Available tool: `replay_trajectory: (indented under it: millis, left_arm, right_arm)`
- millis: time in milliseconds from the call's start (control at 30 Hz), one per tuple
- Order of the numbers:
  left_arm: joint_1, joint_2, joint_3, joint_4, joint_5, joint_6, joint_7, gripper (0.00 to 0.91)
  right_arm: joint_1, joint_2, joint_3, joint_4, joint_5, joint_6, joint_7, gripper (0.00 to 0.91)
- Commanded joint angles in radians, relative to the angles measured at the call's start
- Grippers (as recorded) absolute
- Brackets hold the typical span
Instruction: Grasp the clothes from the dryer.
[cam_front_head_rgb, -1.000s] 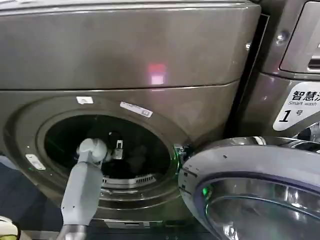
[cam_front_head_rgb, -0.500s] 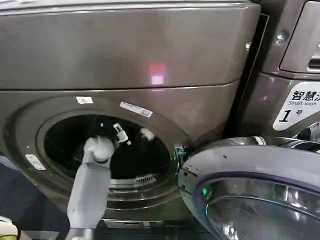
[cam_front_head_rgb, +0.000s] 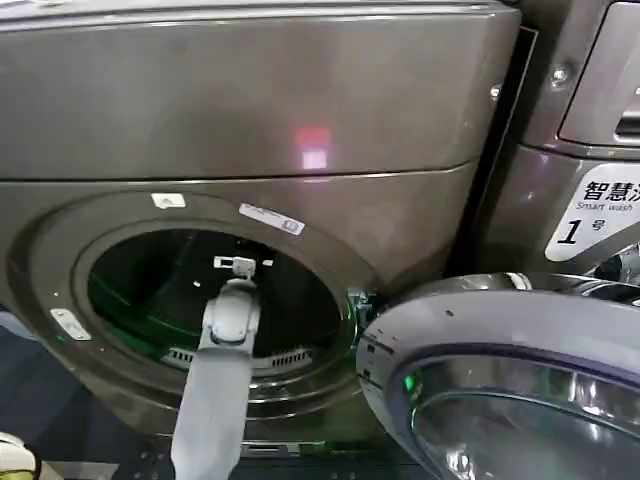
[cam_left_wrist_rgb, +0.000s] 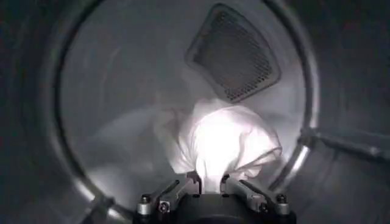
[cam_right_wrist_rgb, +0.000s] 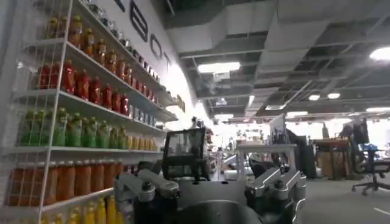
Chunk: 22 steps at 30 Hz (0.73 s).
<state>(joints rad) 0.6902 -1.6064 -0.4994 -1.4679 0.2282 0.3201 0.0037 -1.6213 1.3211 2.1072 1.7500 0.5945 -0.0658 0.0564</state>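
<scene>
One "1" sticker (cam_front_head_rgb: 596, 212) beside dryer (cam_front_head_rgb: 250, 110).

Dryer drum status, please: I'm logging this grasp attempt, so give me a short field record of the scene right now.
dryer: bronze-grey front loader, round port open
door: porthole door swung open at the robot's right
clothes: pale-lit fabric bundle held up off the drum floor, below the mesh vent
left gripper: inside the drum, fingers closed on the bundle's near edge
right gripper: away from the dryer, pointing past the drink shelves, open
</scene>
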Motion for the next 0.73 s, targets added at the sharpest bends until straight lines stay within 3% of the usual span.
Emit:
replay_trajectory:
  millis: [33,167,233,733]
  left_arm:
    - [0.007,-0.011,0.000,0.002,-0.113,0.022,-0.116,0.000]
    - [0.012,-0.005,0.001,0.000,-0.107,0.027,-0.103,0.000]
    - [0.010,-0.008,0.001,-0.002,-0.106,0.031,-0.104,0.000]
    - [0.010,0.005,-0.002,-0.030,-0.104,0.044,-0.089,0.000]
  right_arm:
    - [0.001,0.002,0.002,0.000,-0.001,0.006,0.000,0.907]
    - [0.003,0.003,0.005,0.005,0.006,-0.004,0.002,0.907]
    - [0.003,0.006,0.017,0.011,0.018,-0.006,-0.029,0.907]
    - [0.006,0.003,0.026,0.009,-0.005,-0.011,-0.012,0.907]
